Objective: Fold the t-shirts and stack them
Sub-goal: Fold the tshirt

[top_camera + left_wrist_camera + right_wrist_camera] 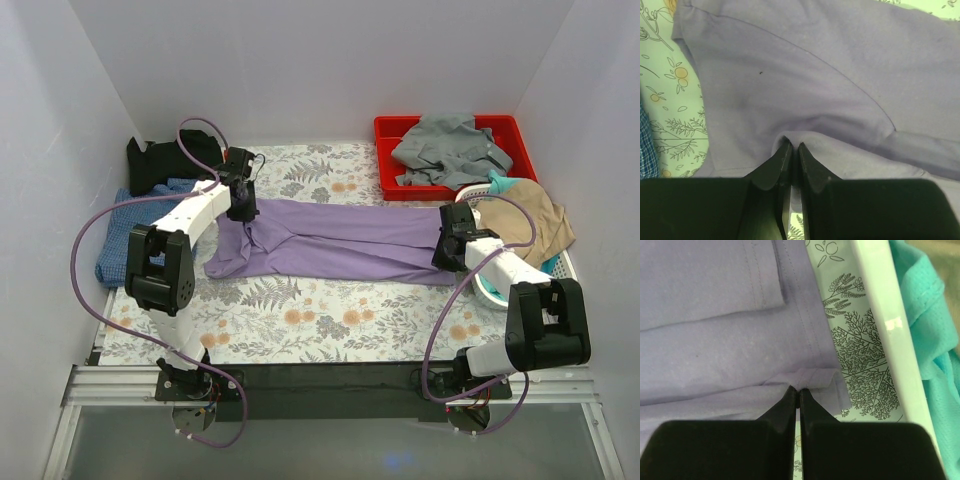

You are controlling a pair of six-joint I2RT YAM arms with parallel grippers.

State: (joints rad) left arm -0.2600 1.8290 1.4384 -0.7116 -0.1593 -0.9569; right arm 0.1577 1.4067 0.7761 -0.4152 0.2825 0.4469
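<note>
Fingers [774, 170] on the left gripper [791, 146] are just starting to open, with a small puckered ridge of the lilac-purple t-shirt [340, 240] bunched at the tips, so it's letting go of the cloth. On the other side, the right gripper [798, 390] has its black wedge-shaped fingers [782, 407] closed on the shirt's hem, and you can see the double stitch line right there.

From the top camera the purple shirt is a long, narrow, soft band running 9 to 3 o'clock across the middle of the floral tablecloth [330, 310]. It has gentle lengthwise creases and is bunched at the left end. The fabric looks like smooth matte jersey.

The black t-shirt [165, 160] is a crumpled lump at about 10 o'clock. The blue checked t-shirt [118, 240] lies rumpled at 9 o'clock, just beside the purple one's left end.

A red plastic bin [385, 150] at 1 o'clock holds a wrinkled grey garment [450, 148]. A white basket [885, 315] at 3 o'clock has tan cloth [535, 215] draped over it and teal cloth [930, 315] inside.
</note>
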